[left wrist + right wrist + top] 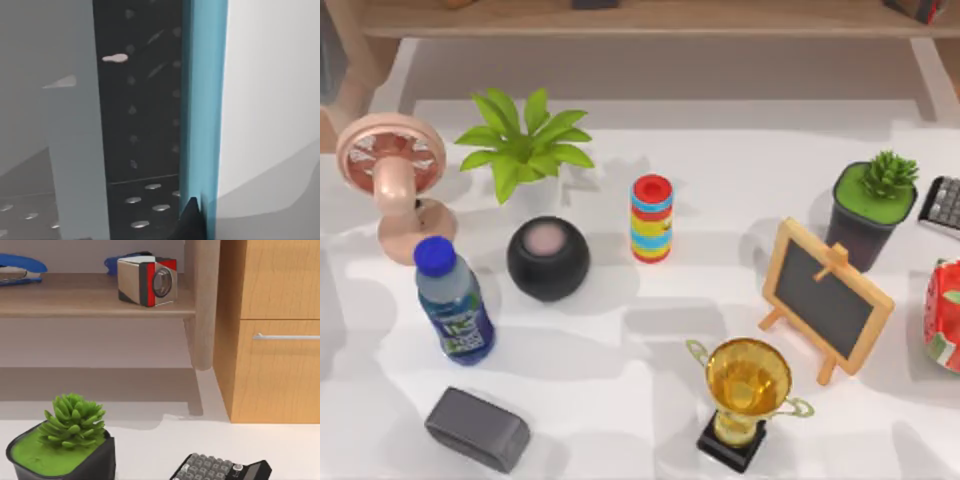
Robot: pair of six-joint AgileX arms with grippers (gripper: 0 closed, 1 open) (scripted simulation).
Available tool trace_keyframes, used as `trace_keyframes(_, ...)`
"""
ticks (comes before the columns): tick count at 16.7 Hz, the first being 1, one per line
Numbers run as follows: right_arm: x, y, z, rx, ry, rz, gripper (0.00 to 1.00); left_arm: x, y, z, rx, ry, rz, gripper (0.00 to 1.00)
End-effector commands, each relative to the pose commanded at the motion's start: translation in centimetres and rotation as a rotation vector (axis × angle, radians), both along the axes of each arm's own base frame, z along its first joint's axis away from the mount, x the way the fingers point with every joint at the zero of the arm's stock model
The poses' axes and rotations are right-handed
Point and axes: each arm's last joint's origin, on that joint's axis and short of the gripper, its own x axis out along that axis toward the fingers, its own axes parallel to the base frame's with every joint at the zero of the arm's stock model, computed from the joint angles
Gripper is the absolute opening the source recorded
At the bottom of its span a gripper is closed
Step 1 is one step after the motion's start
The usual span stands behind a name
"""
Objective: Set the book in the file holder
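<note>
In the left wrist view the book [204, 100] stands upright, with a blue spine and a white cover [270, 100] beside it. It sits against the dark perforated file holder [140, 125], whose grey divider [75, 150] rises alongside. My left gripper [192, 222] appears as a dark fingertip pressed on the lower end of the blue spine, shut on the book. The holder's perforated floor [145, 205] lies just below the book's lower edge.
On the table are a pink fan [395, 180], a leafy plant [520, 140], a water bottle [455, 300], a black speaker [548, 258], a striped stack [652, 218], a small blackboard [825, 295], a trophy [748, 395], a grey box [478, 428], a potted succulent [62, 440] and a calculator [220, 470].
</note>
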Motion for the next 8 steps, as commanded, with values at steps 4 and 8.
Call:
trace_keyframes(4,0.00,0.00,0.00,0.000,0.000,0.000,1.00,0.34,-0.19,-0.24,-0.004,0.006,-0.005,0.00)
trace_keyframes(8,0.00,0.00,0.00,0.000,0.000,0.000,1.00,0.34,-0.19,-0.24,-0.004,0.006,-0.005,0.23)
